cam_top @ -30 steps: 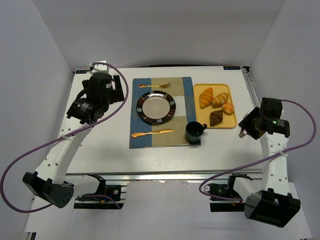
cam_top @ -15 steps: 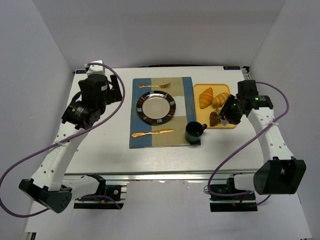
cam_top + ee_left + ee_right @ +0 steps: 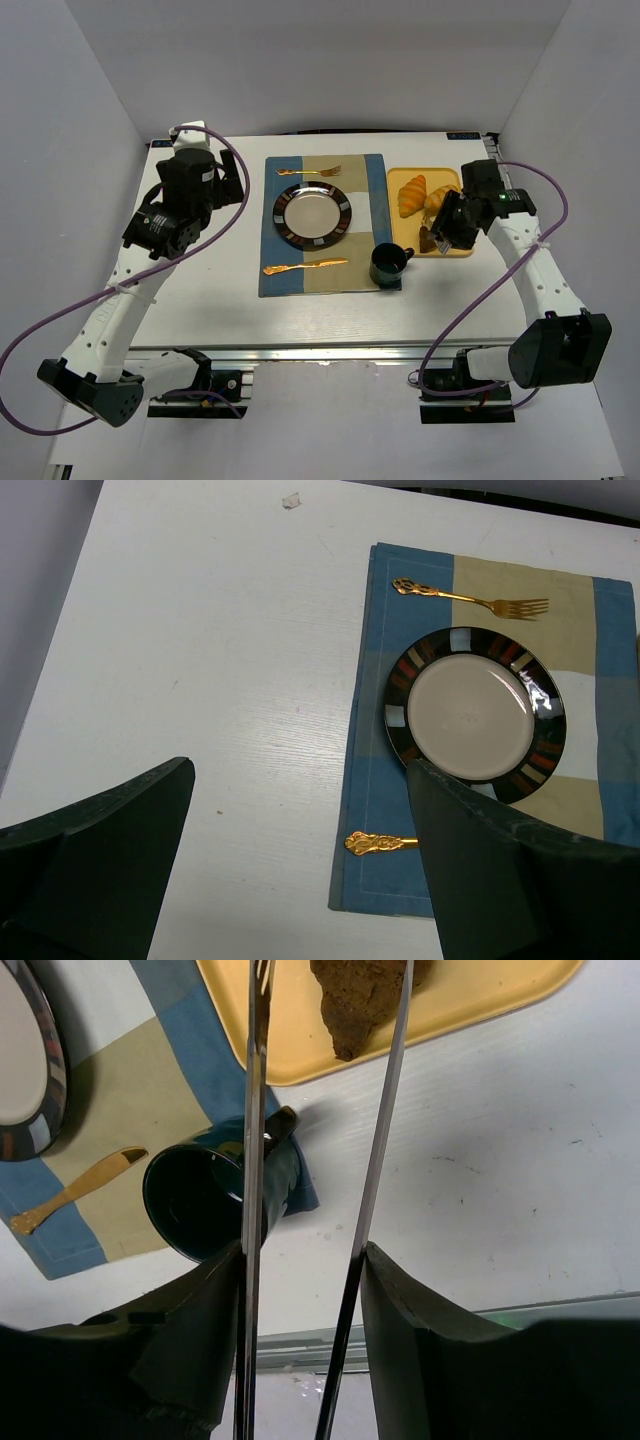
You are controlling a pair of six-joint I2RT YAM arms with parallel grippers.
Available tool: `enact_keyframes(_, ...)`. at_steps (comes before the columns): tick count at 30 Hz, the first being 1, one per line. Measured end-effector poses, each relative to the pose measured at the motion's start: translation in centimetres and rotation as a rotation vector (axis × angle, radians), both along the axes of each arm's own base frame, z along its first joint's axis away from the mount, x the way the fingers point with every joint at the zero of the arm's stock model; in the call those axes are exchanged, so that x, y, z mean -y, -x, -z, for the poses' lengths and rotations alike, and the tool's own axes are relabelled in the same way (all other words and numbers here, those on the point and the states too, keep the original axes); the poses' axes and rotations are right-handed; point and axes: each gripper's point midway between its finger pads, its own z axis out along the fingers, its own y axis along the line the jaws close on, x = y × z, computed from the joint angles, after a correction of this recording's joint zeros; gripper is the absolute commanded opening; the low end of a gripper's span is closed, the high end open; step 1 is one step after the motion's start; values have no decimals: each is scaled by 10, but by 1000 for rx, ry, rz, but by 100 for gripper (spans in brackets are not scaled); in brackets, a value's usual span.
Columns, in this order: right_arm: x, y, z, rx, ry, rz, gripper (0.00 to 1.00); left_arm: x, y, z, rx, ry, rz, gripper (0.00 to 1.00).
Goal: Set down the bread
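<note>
The bread (image 3: 365, 1000), a small dark brown croissant, lies on the yellow tray (image 3: 470, 1000) at the near edge. In the top view the bread (image 3: 430, 238) is partly under my right arm. My right gripper (image 3: 303, 1260) is shut on a pair of thin metal tongs (image 3: 385, 1110). The two blades reach forward, and the bread's pointed end lies between them near their far ends. I cannot tell whether they touch it. My right gripper (image 3: 455, 222) hovers over the tray (image 3: 400, 180). My left gripper (image 3: 300, 780) is open and holds nothing, high above the table left of the plate (image 3: 400, 720).
A dark green mug (image 3: 388, 264) stands on the placemat's (image 3: 270, 260) near right corner, just left of the tongs. On the mat lie the striped-rim plate (image 3: 345, 215), a gold fork (image 3: 310, 171) and a gold knife (image 3: 305, 266). A golden croissant (image 3: 411, 195) lies on the tray.
My right arm swung in from the table's right edge to over the tray, then edged left onto the dark croissant. The left arm shifted slightly and then held still.
</note>
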Motion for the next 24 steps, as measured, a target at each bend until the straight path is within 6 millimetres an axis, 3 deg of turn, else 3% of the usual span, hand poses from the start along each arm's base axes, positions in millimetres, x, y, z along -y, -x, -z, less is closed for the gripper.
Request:
enact_keyframes(9,3,-1,1,2,32,8,61,0,0,0,0,0,0,98)
enact_keyframes(16,6,-1,23,-51,59,14,61,0,0,0,0,-1,0,98)
enact_keyframes(19,7,-2,37,-85,69,13,58,0,0,0,-1,-4,0,98)
enact_keyframes(24,6,-4,48,-114,70,6,39,-2,0,0,0,-8,-5,98)
